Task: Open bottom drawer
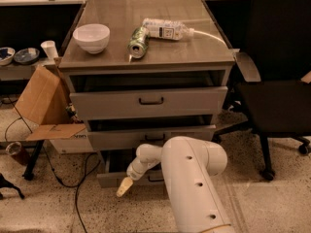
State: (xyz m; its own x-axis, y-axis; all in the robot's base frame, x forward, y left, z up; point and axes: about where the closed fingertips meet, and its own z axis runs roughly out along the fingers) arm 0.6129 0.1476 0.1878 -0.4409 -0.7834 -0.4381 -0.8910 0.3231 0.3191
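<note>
target: low grey metal bottom drawer [109,178], lowest of three in the grey metal cabinet [160,57], just above the speckled floor
state: I read it as partly out; there's a dark gap between its front panel and the mid-sized grey drawer front [116,139] above
gripper: cream-tipped gripper [124,187] hangs in front of the bottom drawer's panel, left of centre, tip angled down-left toward the floor
grip state: I cannot tell how far it is open; I see nothing held
handle: small black bar near panel centre, partly hidden behind my white arm [194,178]
handling: my guess is stiff sheet metal, light if empty, running on slides; likely to bind if pulled off-centre
hold: I'd take the bar handle mid-span and pull straight out, level
risk: the smooth panel edge gives poor purchase, and my arm crowds the drawer's travel path
</note>
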